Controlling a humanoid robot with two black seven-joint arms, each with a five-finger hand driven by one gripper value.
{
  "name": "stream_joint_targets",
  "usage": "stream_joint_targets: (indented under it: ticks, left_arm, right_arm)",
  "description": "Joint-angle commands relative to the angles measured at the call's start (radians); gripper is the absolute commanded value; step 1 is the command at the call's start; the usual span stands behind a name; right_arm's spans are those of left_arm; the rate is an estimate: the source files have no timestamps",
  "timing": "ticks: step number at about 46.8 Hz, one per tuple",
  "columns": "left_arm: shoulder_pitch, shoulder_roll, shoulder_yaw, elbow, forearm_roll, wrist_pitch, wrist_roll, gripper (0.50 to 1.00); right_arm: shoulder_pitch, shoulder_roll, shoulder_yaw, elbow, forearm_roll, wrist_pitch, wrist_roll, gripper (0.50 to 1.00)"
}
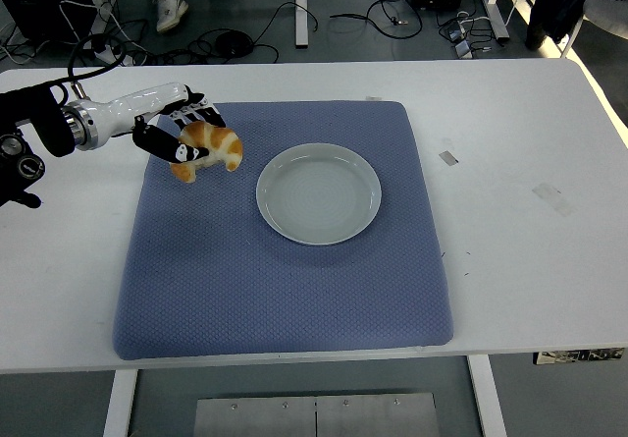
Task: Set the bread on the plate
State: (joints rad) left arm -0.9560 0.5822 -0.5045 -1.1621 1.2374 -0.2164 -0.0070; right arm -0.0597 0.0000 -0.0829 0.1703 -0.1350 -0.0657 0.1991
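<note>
A golden croissant (208,149) is held in my left hand (177,135), lifted above the left part of the blue mat (285,270). The fingers curl around its left side. The grey-white plate (318,193) sits in the middle of the mat, to the right of the hand, with nothing on it. My right arm is out of view.
The white table (530,211) has small tape marks (447,157) right of the mat. Cables and a person's feet (170,5) show on the floor beyond the far edge.
</note>
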Motion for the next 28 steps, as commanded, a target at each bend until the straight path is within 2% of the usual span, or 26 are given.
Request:
stream_joint_targets:
  ticks: [1,19,28]
  left_arm:
    - [-0.015,-0.034,0.003,0.019,0.001,0.0,0.006,0.575]
    - [-0.055,-0.211,0.023,0.082,0.013,-0.001,0.002,0.575]
    - [-0.066,-0.232,0.024,0.091,0.014,-0.001,0.002,0.578]
  right_arm:
    - [0.0,0.0,0.0,0.0,0.0,0.0,-0.001,1.0]
    - [0.0,0.0,0.0,0.0,0.0,0.0,0.0,1.0]
    - [0.0,0.0,0.0,0.0,0.0,0.0,0.0,1.0]
